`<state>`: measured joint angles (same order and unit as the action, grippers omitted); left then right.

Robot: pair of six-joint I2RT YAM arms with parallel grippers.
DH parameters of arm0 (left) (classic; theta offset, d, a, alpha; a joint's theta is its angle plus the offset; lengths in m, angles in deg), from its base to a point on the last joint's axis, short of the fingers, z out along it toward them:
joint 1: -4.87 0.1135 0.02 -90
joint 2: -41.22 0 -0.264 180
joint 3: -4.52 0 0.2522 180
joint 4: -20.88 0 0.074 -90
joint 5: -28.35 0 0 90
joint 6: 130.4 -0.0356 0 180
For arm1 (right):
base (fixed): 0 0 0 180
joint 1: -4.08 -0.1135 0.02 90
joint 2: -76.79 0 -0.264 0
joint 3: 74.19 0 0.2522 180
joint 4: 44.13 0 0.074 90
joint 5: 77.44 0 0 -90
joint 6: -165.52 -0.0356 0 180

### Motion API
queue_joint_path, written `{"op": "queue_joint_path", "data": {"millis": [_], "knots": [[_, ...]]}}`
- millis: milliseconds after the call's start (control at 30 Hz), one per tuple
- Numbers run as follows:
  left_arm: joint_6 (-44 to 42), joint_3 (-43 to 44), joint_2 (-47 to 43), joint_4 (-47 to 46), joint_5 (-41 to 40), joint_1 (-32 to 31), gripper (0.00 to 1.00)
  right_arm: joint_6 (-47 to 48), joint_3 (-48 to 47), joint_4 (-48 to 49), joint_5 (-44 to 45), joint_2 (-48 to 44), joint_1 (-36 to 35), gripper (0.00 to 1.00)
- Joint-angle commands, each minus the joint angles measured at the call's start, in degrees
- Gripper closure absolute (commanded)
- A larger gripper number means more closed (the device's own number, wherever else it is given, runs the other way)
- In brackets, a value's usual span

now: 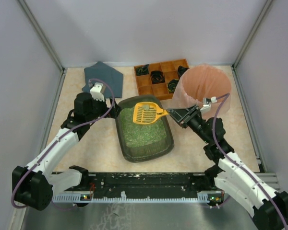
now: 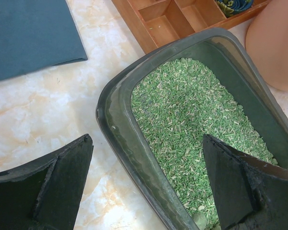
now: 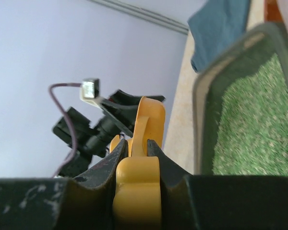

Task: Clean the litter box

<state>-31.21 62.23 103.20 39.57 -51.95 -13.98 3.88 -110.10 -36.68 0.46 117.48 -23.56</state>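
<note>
1. My right gripper (image 1: 174, 114) is clamped on the yellow scoop (image 1: 146, 113). Its head hangs left of my fingers, over the litter box's (image 1: 144, 155) far end.
2. The box lies mid-table with its long axis running near to far. My left gripper (image 1: 113, 111), spread and empty, straddles its far-left rim.
3. The pink bin (image 1: 197, 96) stands just right of the scoop, nearest my right arm. The wooden tray (image 1: 149, 91) sits beyond, and I judge it out of the way.

Robotics lab test cell: plain pale lilac panel walls (image 1: 149, 28) boxing in a beige marble-patterned tabletop (image 1: 86, 153), grey metal frame struts (image 1: 41, 33) up the corners, paired white-and-black robot arms (image 1: 57, 148) bolted to a black base rail (image 1: 144, 179) along the near edge.
</note>
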Motion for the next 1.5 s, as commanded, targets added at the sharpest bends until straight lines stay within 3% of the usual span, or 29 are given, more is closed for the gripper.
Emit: {"op": "queue_joint_path", "data": {"millis": [0,300,567,933,1133,1467], "knots": [[-0.1,0.3,-0.2,-1.2,0.3,0.5,0.0,2.2,-7.3,-5.6,5.0,-3.6,-0.4,1.0],[-0.1,0.4,-0.4,-1.2,-0.1,0.6,0.0,4.4,-18.5,-17.8,17.8,-1.2,0.4,1.0],[-0.1,0.4,-0.4,-1.1,-0.2,0.7,0.0,3.2,-20.8,-12.5,11.5,1.2,12.5,1.0],[-0.1,0.6,0.3,-1.1,0.4,0.8,0.0,3.3,-25.4,-15.9,3.7,-0.7,30.0,1.0],[-0.1,0.5,-0.1,-1.0,0.3,0.8,0.0,8.5,-27.6,-21.1,7.7,-1.8,31.1,1.0],[-0.1,0.7,-0.2,-0.8,0.4,0.8,0.0,25.2,-32.6,-29.4,15.6,-1.5,31.1,1.0]]}}
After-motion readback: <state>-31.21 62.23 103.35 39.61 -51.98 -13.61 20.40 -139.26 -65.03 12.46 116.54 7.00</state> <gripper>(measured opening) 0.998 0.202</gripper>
